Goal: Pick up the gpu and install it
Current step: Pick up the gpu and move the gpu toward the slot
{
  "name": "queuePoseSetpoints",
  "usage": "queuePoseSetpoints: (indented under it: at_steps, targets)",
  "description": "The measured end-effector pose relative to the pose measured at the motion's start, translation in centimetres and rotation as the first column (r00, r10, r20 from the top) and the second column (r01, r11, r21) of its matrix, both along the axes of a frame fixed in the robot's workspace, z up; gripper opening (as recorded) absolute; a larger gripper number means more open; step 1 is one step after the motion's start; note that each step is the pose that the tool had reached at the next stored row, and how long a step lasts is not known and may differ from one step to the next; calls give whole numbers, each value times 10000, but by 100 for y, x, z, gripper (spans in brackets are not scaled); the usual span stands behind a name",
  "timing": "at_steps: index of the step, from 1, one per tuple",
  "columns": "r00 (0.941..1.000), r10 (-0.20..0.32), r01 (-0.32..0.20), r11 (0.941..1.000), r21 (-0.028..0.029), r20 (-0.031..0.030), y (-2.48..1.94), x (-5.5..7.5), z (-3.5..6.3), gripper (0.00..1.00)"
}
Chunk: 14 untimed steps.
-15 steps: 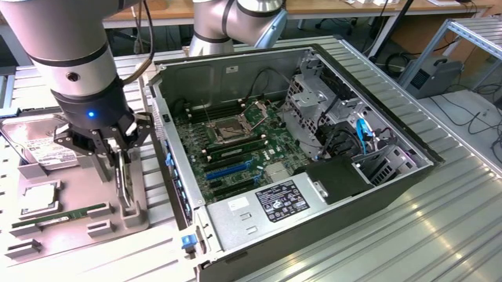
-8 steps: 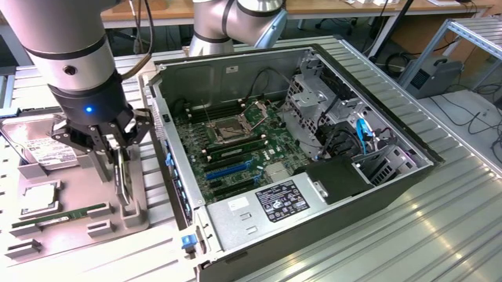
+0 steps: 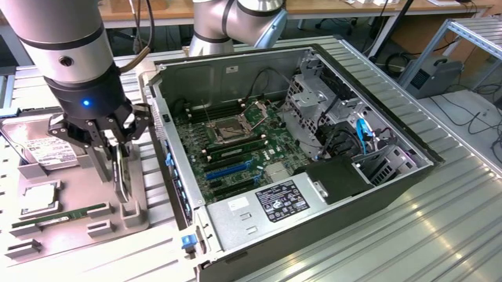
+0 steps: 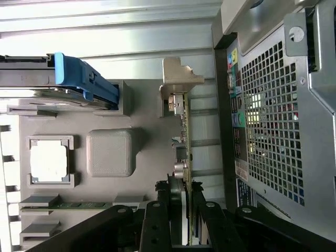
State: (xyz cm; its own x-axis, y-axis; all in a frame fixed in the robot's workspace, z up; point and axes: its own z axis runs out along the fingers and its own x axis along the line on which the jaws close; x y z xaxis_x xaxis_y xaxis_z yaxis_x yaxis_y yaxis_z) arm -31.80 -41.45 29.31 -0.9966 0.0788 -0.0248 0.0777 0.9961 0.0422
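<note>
Gpu (image 3: 119,176) (image 4: 184,144), a thin dark card w/ silvery metal edge, hangs upright on edge above the grey moulded plastic tray (image 3: 140,202) (image 4: 147,105), right between the jaws. From the wrist view I read the jaws as pinching it, one on each flat face, w/ no gap showing either side.

On the side of the jaws away from the case, each in its own tray pocket and apart from the jaws:
- boxy silver hard drive w/ white label (image 3: 35,147)
- square silver processor chip (image 3: 39,197) (image 4: 50,160)
- narrow green memory stick (image 3: 63,214) (image 4: 73,206)

Just beside the jaws on the opp. side is the open grey-and-black computer case (image 3: 377,194) (image 4: 273,105), lying on the ribbed aluminium counter (image 3: 447,235). Its green motherboard (image 3: 235,150) is exposed inside, well apart from the jaws.
</note>
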Motion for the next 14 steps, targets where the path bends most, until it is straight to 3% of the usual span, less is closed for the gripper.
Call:
queuePoseSetpoints:
  at_steps: [14]
  targets:
    - [10000,0,0,10000,-2,-1,5,0,176,27]
